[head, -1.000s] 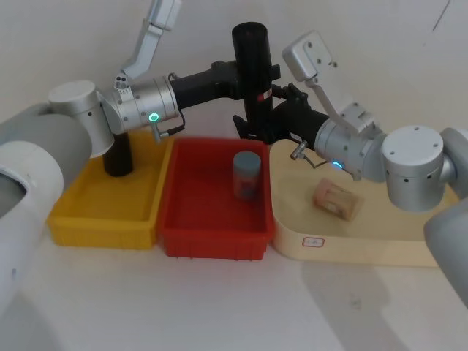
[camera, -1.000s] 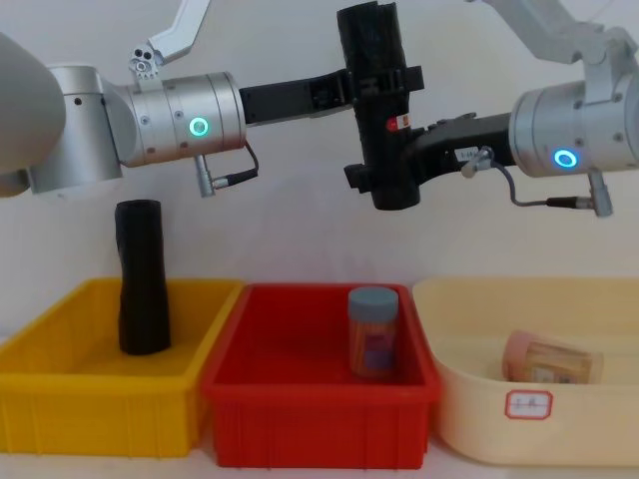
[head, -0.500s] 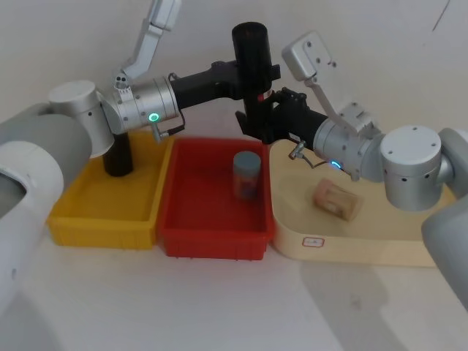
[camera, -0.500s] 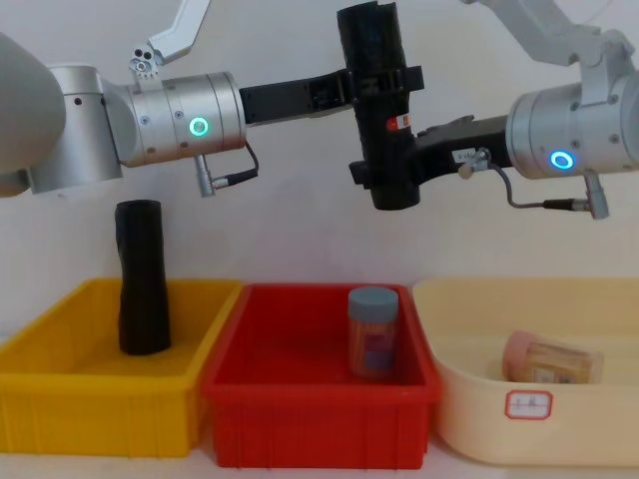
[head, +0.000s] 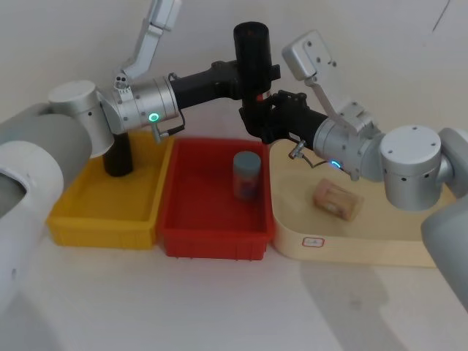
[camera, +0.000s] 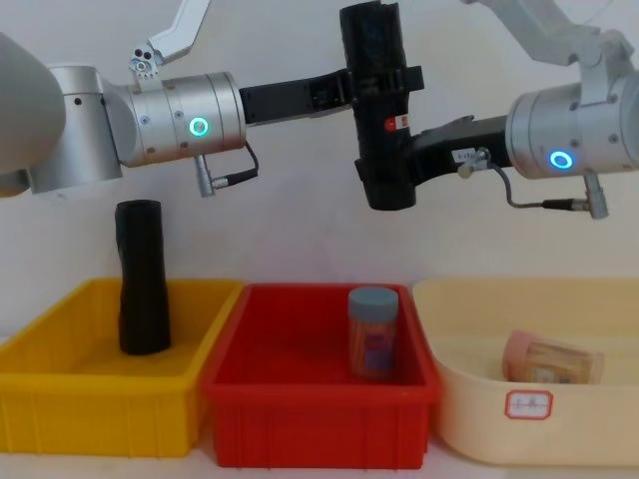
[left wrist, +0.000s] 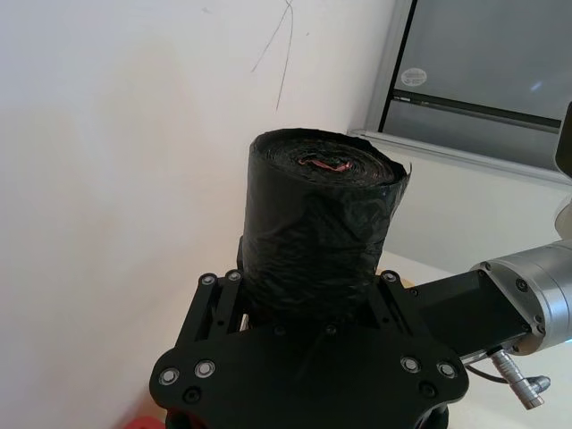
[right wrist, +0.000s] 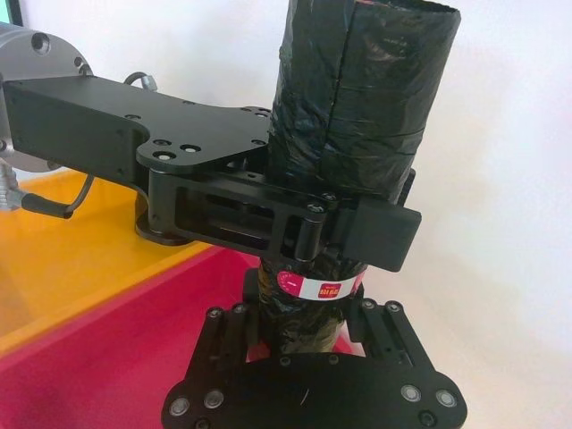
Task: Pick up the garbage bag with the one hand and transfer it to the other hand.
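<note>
The garbage bag [head: 251,55] [camera: 375,50], a tall black roll with a small red-and-white label [camera: 401,122] [right wrist: 317,288], hangs upright above the red bin. My left gripper [head: 256,77] [camera: 384,85], on the arm with the green ring, is shut on its upper half. In the left wrist view the roll [left wrist: 317,223] rises between that gripper's [left wrist: 308,304] fingers. My right gripper [head: 259,121] [camera: 386,170], on the arm with the blue ring, grips the lower end from the right. In the right wrist view its fingers [right wrist: 255,295] press the roll [right wrist: 357,107] just below the label.
A plain black roll [head: 117,155] [camera: 140,279] stands in the yellow bin [head: 102,232] on the left. The red bin [head: 212,245] holds an upright jar [head: 246,175] with a blue lid. A brownish jar [head: 338,199] lies in the cream tray [head: 351,250] on the right.
My right gripper's fingers have drawn in from either side until they meet the roll's lower end. The left gripper and the roll have stayed put.
</note>
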Robot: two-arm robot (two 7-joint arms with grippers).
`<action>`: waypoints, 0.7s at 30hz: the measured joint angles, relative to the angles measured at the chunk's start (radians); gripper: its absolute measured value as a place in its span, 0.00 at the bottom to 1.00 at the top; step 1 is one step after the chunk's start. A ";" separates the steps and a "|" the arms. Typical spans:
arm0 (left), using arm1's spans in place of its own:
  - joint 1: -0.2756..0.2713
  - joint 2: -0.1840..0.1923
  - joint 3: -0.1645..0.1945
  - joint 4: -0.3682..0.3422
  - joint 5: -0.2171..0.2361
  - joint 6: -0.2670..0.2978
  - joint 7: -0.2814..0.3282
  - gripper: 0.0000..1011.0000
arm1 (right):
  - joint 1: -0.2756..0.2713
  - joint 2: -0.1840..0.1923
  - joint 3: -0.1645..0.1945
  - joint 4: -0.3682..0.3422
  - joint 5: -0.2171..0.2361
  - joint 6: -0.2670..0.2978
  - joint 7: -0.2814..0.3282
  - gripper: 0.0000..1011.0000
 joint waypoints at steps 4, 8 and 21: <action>0.000 0.000 0.000 0.000 0.000 0.000 0.000 0.48 | 0.000 0.000 0.000 0.000 0.000 0.000 0.000 0.50; 0.000 0.000 0.000 0.000 0.000 0.000 0.000 0.48 | 0.000 -0.001 0.000 0.001 0.000 0.000 0.000 0.50; 0.000 0.000 0.000 0.000 0.000 0.000 0.000 0.86 | -0.002 -0.001 0.002 0.000 -0.001 0.000 -0.001 0.50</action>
